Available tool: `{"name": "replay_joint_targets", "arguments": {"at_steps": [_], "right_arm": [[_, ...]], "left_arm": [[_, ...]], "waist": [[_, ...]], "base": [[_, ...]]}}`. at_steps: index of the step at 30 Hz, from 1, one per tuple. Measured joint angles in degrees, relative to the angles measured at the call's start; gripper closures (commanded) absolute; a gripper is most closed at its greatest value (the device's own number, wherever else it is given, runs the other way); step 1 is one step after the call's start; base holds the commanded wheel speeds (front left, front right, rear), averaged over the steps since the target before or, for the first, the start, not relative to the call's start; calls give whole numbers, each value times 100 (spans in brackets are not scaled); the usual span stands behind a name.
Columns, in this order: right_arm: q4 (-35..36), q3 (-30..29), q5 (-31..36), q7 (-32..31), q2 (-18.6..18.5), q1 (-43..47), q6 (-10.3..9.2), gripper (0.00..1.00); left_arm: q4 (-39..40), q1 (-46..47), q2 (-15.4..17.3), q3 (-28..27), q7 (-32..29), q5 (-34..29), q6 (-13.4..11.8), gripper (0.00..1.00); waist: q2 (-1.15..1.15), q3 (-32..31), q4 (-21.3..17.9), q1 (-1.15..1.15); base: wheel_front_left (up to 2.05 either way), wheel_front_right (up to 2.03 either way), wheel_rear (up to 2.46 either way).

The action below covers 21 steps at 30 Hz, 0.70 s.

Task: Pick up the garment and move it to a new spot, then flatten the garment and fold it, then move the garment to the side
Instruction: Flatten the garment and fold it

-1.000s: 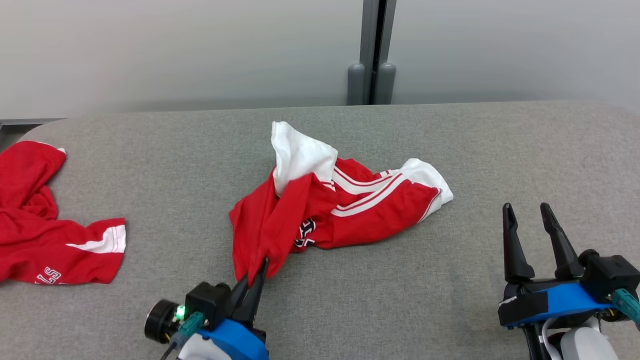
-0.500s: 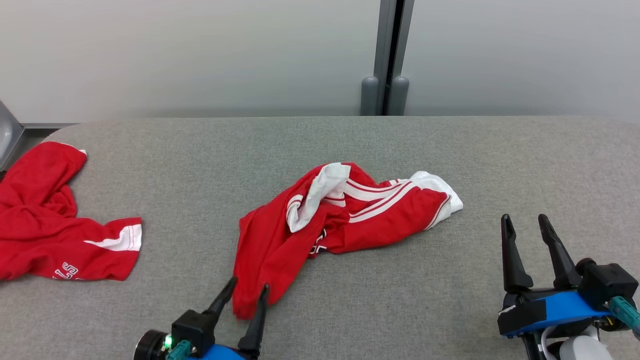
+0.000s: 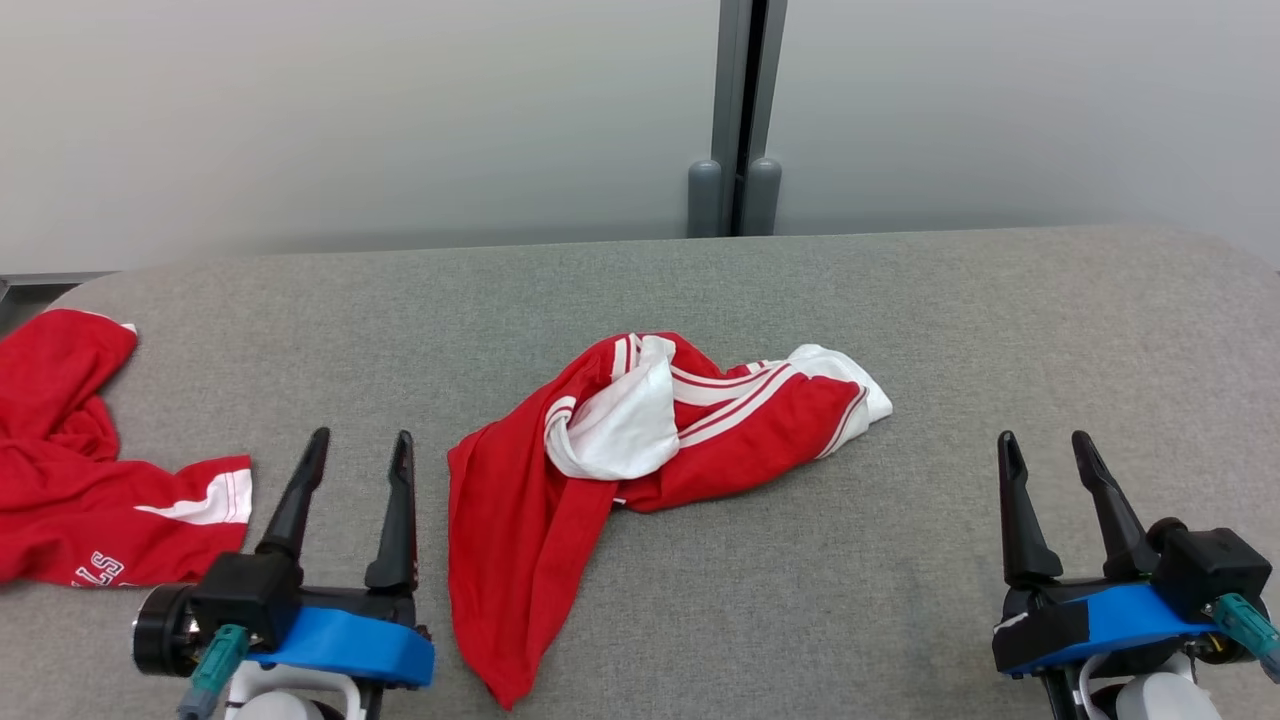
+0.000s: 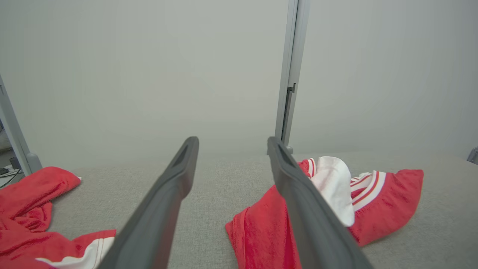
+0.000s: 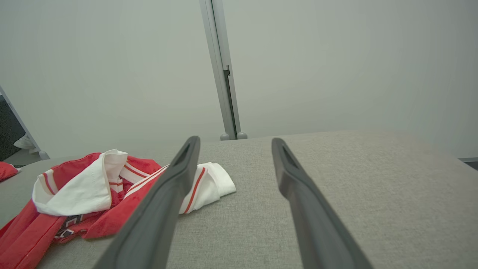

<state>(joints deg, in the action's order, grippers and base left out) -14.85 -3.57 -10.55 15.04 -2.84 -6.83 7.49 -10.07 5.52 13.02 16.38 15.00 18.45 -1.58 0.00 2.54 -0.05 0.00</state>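
Spare red garment [image 3: 90, 480]: crumpled at the far left of the grey padded table [image 3: 900, 600].
Left gripper [image 3: 362, 434]: fingers spread, nothing held, just beside the work.
Red-and-white garment [image 3: 740, 450]: bunched mid-table, white lining turned out. Judged light, limp and slightly slick; best pinched at the striped hem or near corner.
Right gripper [image 3: 1042, 437]: fingers spread, empty, well apart.

- crumpled red shirt [image 3: 80, 470] at far left of table, white stripe and white letters near its front edge, partly cut off by frame
- grey fabric-covered table [image 3: 1000, 320], rounded far corners
- pale grey wall panels [image 3: 350, 120] behind table
- grey upright post [image 3: 740, 100] between panels, two rounded caps [image 3: 705, 190] at its base
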Motion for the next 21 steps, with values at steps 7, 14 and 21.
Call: {"name": "replay_joint_targets", "arguments": {"at_steps": [7,14,21], "right_arm": [[-41,-27,0,0,1,2,0,0],[-143,-16,30,0,0,24,0,0],[-374,704,196,0,-1,-326,0,0]], "left_arm": [[-96,-20,-59,-754,0,-153,16,0],[-300,-75,-225,-1191,0,-354,169,0],[-390,-52,-454,-1333,0,-604,401,0]], "waist": [[0,22,-111,0],[0,-11,-97,0],[0,-18,128,0]], "base": [[0,0,0],[0,0,0],[0,0,0]]}}
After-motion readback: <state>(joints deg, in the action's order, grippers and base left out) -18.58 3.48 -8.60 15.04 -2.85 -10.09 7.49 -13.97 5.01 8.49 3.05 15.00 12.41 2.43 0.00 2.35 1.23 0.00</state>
